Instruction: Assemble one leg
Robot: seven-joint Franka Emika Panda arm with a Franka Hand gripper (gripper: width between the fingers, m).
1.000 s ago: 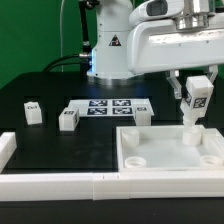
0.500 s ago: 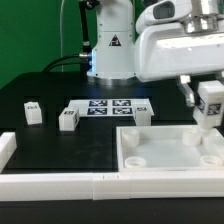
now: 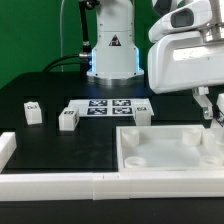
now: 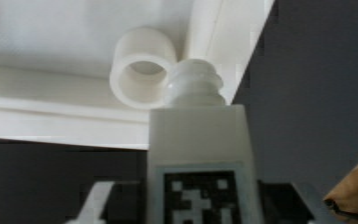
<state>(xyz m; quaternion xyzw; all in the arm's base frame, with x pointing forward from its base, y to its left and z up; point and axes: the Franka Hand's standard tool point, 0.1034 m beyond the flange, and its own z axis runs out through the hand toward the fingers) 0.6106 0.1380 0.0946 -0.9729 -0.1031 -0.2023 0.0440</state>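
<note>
The leg [image 4: 197,150], right there in my grip! My gripper [image 3: 209,108] had its jaws pinching the leg from both sides, with the black-and-white tag facing the wrist camera and the knobbed end pointing away from me. In the wrist view that knobbed end showed just beside a round socket [image 4: 144,70] on the white panel [image 3: 165,160]. Whether the two touched, I could not tell.

In the exterior view I hung at three o'clock, hard against the picture's edge and over the panel's near right corner. There the leg itself was too crowded by my fingers to make out.

The panel lay flat on the black table [image 3: 60,145], filling the five o'clock part of that view, its raised rim all around.

From the panel, the third loose leg [image 3: 141,113] stood at about eleven o'clock, just off the rim. The marker board [image 3: 110,107] lay flat just beyond it toward nine o'clock. Further along the same line stood the second loose leg [image 3: 68,119], near the board's end. The first loose leg [image 3: 33,112] stood well apart at nine o'clock, close to the table's edge.

Across six o'clock ran a long white rail [image 3: 60,185], with a short white block [image 3: 6,150] at its eight o'clock end.
</note>
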